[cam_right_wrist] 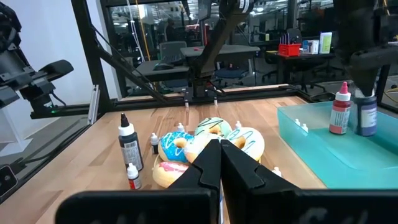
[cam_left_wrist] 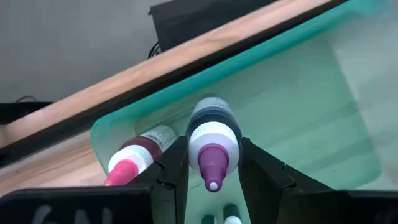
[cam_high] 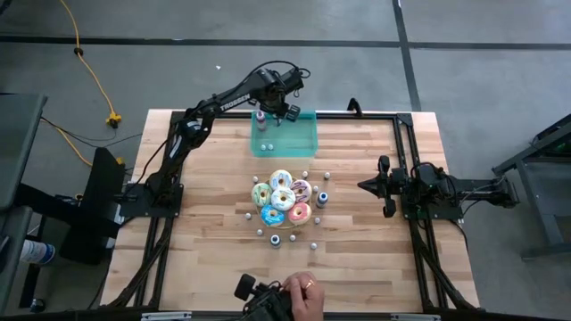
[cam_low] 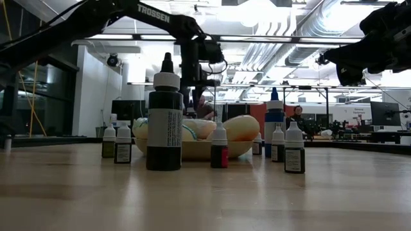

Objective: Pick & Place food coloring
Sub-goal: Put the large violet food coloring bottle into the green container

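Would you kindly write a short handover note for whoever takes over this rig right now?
Left gripper: shut on a purple-capped bottle, held over the teal tray's far edge.
Right gripper: shut, empty, waiting at the table's right side.
Done: a pink-capped bottle stands in the tray, plus two tiny ones.
Left: release this bottle, then move the small bottles ringed round the donuts.

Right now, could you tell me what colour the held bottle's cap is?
Purple tip on a white collar, clearest in the left wrist view: bottle.
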`<action>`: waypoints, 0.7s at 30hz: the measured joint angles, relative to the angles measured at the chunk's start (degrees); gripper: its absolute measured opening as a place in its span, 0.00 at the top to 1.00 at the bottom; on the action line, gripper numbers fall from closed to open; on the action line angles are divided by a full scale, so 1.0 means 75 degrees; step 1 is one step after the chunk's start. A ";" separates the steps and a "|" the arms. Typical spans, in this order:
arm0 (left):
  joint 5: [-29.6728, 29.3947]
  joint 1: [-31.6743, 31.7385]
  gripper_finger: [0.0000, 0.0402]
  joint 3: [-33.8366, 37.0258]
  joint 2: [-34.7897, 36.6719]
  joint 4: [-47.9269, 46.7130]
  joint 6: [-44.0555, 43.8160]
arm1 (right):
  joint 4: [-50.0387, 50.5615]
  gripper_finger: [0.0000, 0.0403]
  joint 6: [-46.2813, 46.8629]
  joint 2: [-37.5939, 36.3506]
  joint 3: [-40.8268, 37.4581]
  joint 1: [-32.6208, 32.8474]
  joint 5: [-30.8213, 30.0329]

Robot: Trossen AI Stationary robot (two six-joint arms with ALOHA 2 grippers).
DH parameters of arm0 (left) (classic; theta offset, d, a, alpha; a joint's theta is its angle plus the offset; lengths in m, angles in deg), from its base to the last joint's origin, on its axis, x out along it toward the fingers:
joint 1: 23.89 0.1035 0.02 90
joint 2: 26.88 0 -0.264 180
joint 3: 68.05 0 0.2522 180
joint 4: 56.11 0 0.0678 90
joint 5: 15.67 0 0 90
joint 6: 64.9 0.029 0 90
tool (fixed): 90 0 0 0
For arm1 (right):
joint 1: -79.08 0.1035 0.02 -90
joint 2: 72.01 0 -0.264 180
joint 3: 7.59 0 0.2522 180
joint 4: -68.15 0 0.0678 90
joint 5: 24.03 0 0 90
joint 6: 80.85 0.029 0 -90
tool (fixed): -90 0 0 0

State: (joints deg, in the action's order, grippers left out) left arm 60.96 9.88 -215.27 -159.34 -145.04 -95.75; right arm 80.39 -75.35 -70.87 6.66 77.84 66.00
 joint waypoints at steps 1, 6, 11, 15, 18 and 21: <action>-0.0021 0.0013 0.74 0.0013 -0.0016 -0.0057 0.0023 | 0.0000 1.00 0.0000 0.0001 0.0001 0.0001 -0.0001; -0.0009 -0.0002 0.74 0.0003 -0.0102 -0.0109 0.0062 | 0.0000 1.00 0.0000 0.0003 0.0000 0.0001 -0.0004; -0.0001 -0.0004 0.74 0.0011 -0.0202 -0.0210 0.0116 | 0.0000 1.00 0.0000 0.0000 0.0002 0.0000 -0.0006; 0.0079 -0.0004 0.74 0.0008 -0.0198 -0.0139 0.0130 | 0.0000 1.00 0.0000 0.0003 0.0002 0.0002 -0.0006; 0.0109 -0.0004 0.72 0.0008 -0.0198 -0.0176 0.0148 | 0.0000 1.00 0.0000 0.0001 0.0001 0.0001 -0.0006; 0.0208 -0.0004 0.69 0.0008 -0.0198 -0.0190 0.0262 | 0.0000 1.00 0.0000 0.0003 0.0001 0.0000 -0.0006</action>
State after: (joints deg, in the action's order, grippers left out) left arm 62.52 9.84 -215.21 -160.83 -146.46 -93.78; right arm 80.39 -75.35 -70.84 6.66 77.84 65.96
